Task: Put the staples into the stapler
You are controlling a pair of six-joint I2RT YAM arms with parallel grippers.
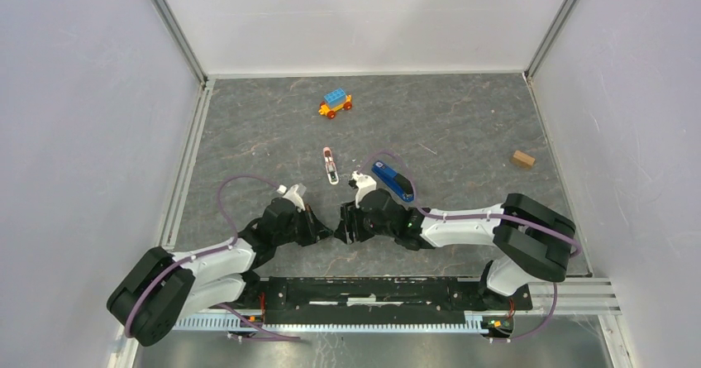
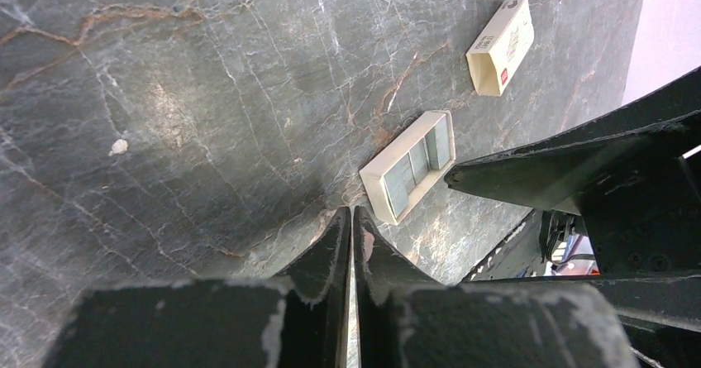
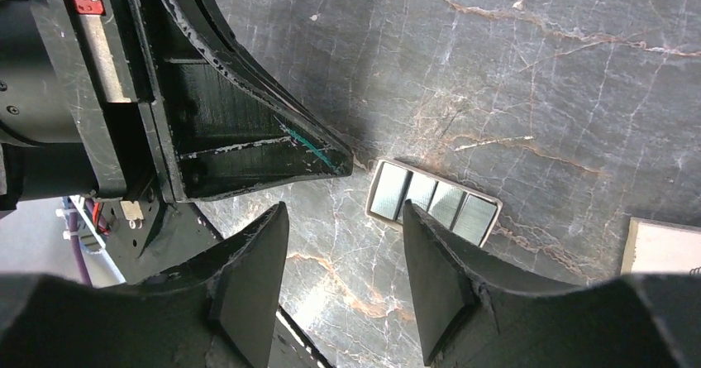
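Observation:
The staples lie as silver strips in an open cream tray on the grey marble table; they also show in the right wrist view. My left gripper is shut just beside the tray's near corner, and I see nothing between its fingers. My right gripper is open low over the table, one fingertip at the tray's edge. The two grippers meet tip to tip and hide the tray from above. The dark-blue stapler lies just beyond the right wrist.
The cream box sleeve lies past the tray. A slim white, red and black piece lies left of the stapler. A toy car sits at the back, a brown block to the right. White walls enclose the table.

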